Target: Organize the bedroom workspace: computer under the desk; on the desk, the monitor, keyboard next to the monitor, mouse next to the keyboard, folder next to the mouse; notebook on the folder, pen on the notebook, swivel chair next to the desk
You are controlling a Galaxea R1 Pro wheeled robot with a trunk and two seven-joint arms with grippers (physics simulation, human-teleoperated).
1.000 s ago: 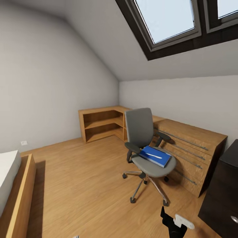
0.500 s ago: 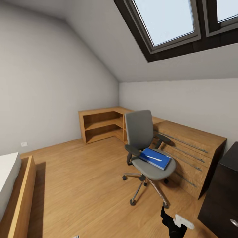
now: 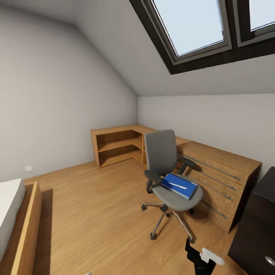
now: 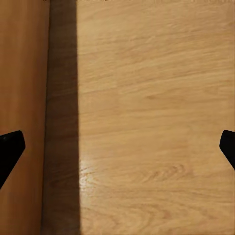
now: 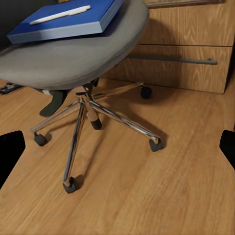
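The swivel chair [image 3: 163, 160] stands on the wooden floor with its grey seat turned toward me, and its chrome base [image 5: 93, 115] is close in the right wrist view. On the seat lies the blue folder [image 3: 179, 185] [image 5: 68, 19], and the white pen [image 3: 178, 185] [image 5: 59, 14] rests on top of it. The desk's black drawer unit [image 3: 254, 229] shows at the right edge. My right gripper [image 3: 198, 258] [image 5: 117, 149] hangs low in front of the chair, open and empty. Over bare floor, my left gripper [image 4: 117, 147] is open with nothing in it.
A wooden chest of drawers [image 3: 223, 179] stands right behind the chair, and a low corner shelf [image 3: 116, 147] sits against the far wall. A wooden bed frame [image 3: 23, 229] [image 4: 22, 98] runs along the left. Floor stretches between bed and chair.
The whole head view has shifted slightly, so the camera has moved. The chair, folder and pen keep their places, and both grippers look unchanged.
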